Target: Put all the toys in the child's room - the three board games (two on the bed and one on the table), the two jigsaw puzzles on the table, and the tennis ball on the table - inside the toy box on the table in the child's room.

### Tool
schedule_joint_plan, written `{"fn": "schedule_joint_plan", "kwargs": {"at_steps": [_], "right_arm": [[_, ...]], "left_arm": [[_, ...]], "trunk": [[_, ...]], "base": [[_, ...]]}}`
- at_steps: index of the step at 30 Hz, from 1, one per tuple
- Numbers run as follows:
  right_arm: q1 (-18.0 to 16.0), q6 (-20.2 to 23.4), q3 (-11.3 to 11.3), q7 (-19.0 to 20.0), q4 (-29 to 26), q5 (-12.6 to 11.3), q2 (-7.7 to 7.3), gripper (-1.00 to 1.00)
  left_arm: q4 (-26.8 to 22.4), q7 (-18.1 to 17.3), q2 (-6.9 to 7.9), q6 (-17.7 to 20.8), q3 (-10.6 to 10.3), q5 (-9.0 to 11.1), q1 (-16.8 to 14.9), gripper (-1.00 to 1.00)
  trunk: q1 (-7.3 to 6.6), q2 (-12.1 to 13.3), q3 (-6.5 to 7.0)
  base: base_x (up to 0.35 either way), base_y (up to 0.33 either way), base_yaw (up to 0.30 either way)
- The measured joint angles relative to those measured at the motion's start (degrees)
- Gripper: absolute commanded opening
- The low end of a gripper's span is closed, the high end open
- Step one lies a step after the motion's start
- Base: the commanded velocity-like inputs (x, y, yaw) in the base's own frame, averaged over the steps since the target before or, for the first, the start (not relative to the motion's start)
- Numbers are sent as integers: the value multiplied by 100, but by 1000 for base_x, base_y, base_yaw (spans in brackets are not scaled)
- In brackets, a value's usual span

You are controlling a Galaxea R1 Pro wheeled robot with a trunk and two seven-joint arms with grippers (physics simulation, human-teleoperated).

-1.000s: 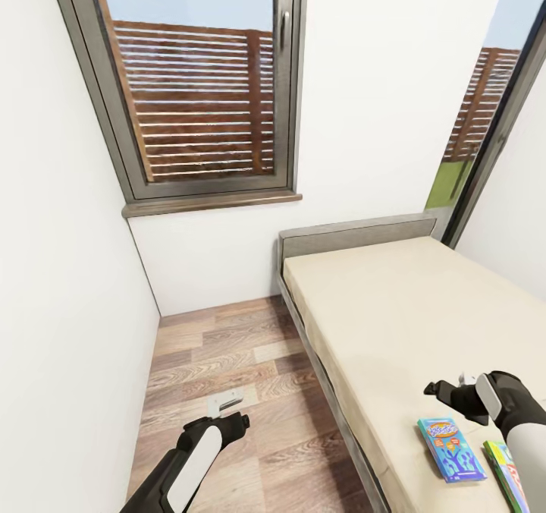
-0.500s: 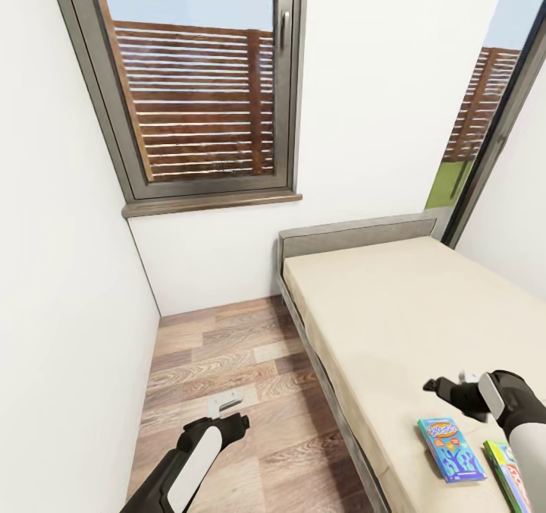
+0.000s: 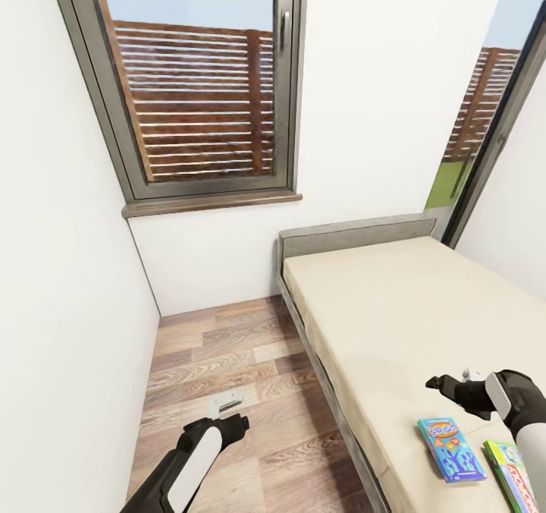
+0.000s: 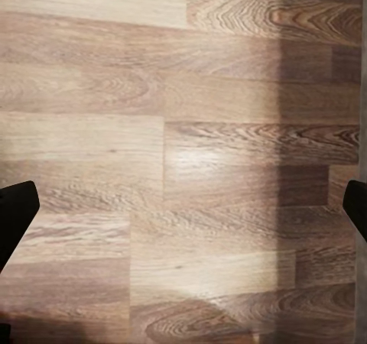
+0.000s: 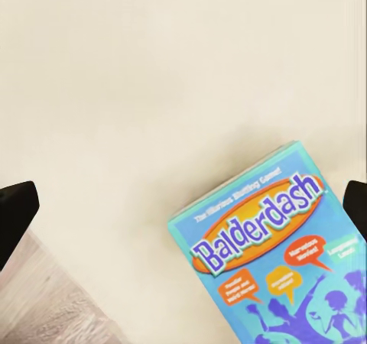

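Note:
Two board games lie on the bed's near right part: a smaller blue "Balderdash" box [image 3: 451,448] [image 5: 275,271] and, at the picture's edge, part of a green-white-red box [image 3: 514,473]. My right gripper [image 3: 444,385] [image 5: 183,206] hovers open just above the mattress, a little beyond the blue box, with nothing between its fingers [image 5: 15,214]. My left gripper [image 3: 240,424] [image 4: 183,214] hangs open over the wooden floor to the left of the bed, holding nothing. The table, toy box, puzzles and ball are out of view.
The beige bed [image 3: 394,308] with a grey headboard [image 3: 356,234] runs along the right. A wood floor strip [image 3: 227,361] lies between the bed and the white left wall [image 3: 61,285]. The small white piece is part of my left gripper. A window [image 3: 201,88] is ahead.
My right arm has shifted slightly to the right, uncovering more of the green box. The left arm and both boxes have stayed put.

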Motion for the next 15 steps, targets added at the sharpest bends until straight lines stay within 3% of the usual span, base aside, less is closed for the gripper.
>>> {"fn": "schedule_joint_plan", "kwargs": {"at_steps": [15], "right_arm": [[8,-41,-2,22,-1,-1,-102,100]], "left_arm": [[61,-1,-4,-7,0,-1,-32,100]], "trunk": [[0,0,0]], "base": [[0,0,0]]}}
